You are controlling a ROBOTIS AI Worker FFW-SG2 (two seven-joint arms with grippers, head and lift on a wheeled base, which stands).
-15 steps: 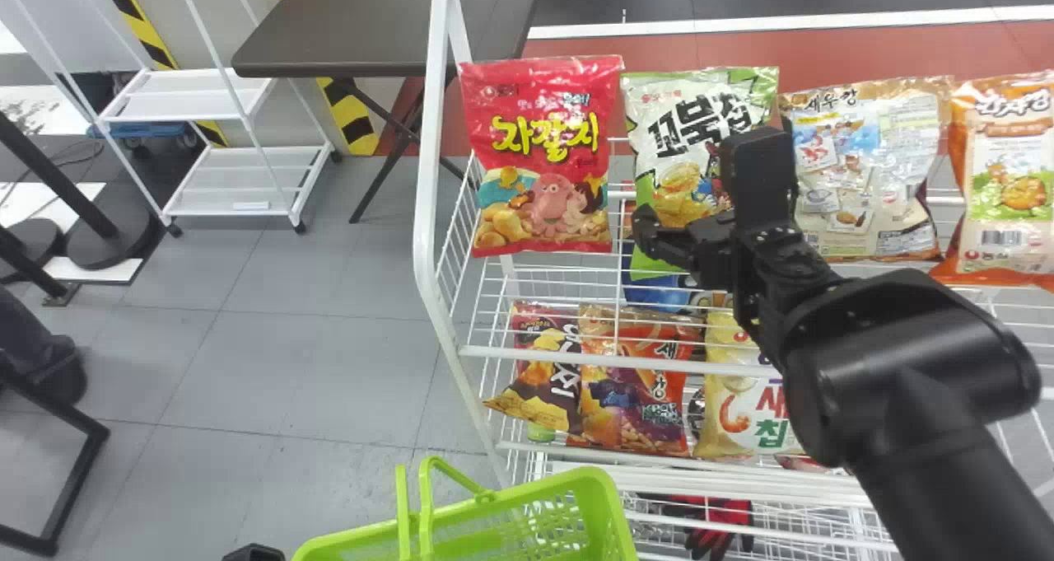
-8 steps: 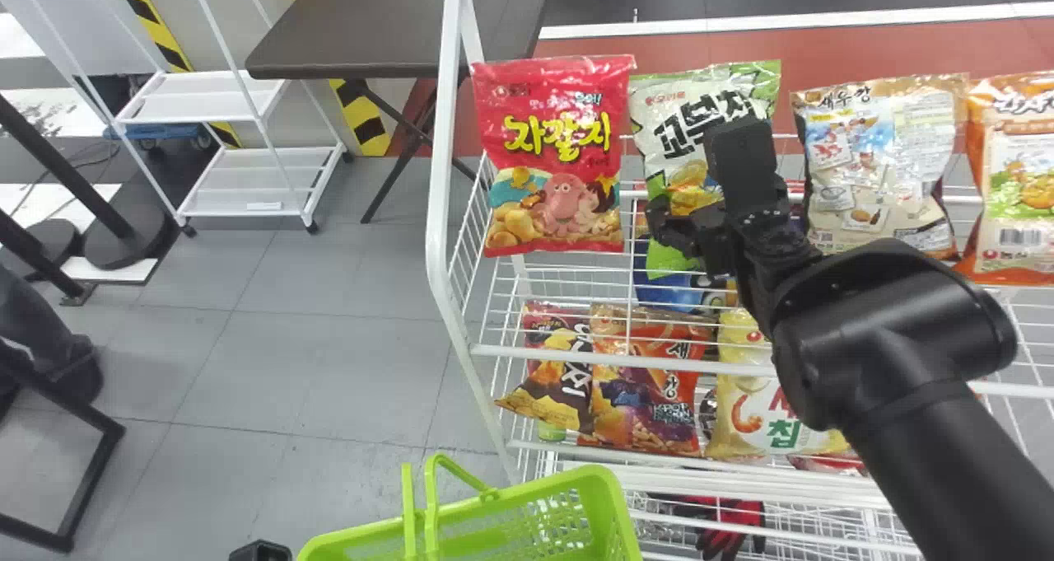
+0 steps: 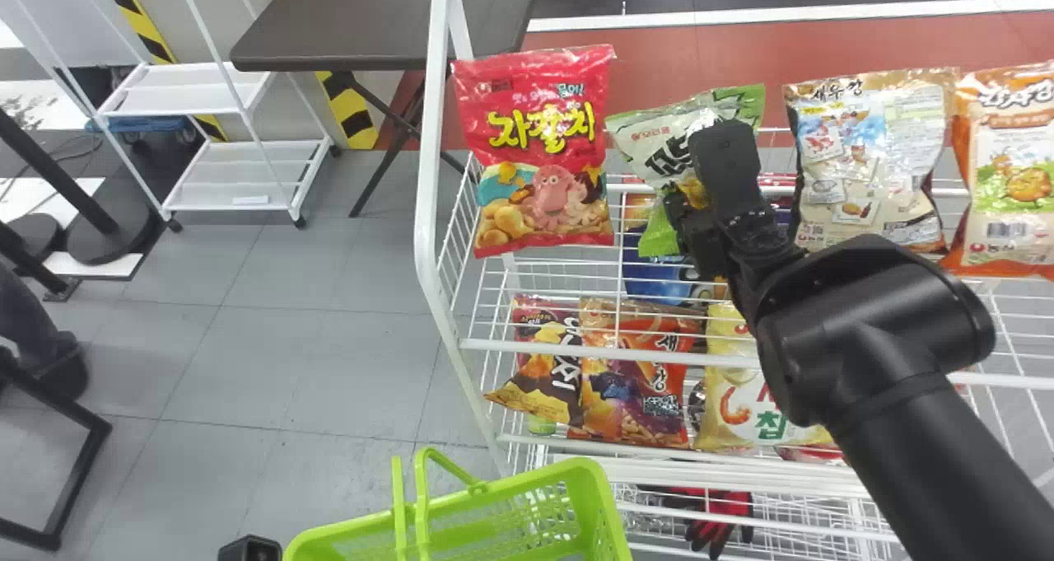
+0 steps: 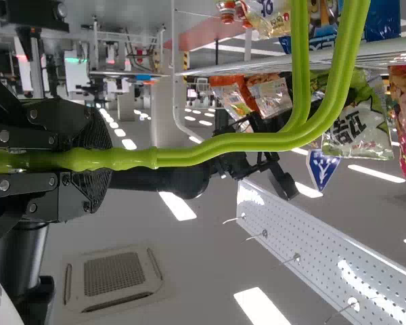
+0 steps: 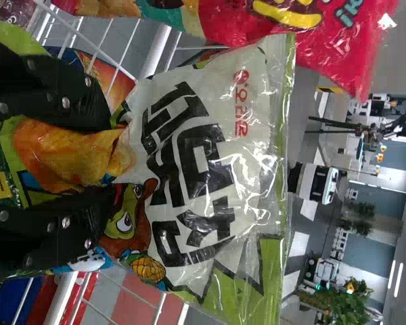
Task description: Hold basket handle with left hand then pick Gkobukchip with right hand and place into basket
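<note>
Right tool [image 3: 690,208]: pinching Gkobukchip bag [image 3: 650,137], bold black lettering [image 5: 206,162] | left tool [image 3: 249,549]: gripping green basket handle [image 4: 257,141]

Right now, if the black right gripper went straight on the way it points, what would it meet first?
The white-and-green plastic Gkobukchip bag, pinched between the right gripper's fingers, so it would likely travel along. What lies next behind it is unclear in depth.

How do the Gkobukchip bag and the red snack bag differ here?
The Gkobukchip bag is white and green; the red snack bag is mostly red. The Gkobukchip bag is pinched and creased in the right gripper and tilts, while the red snack bag is ungripped, nearly upright. Both show their printed fronts.
</note>
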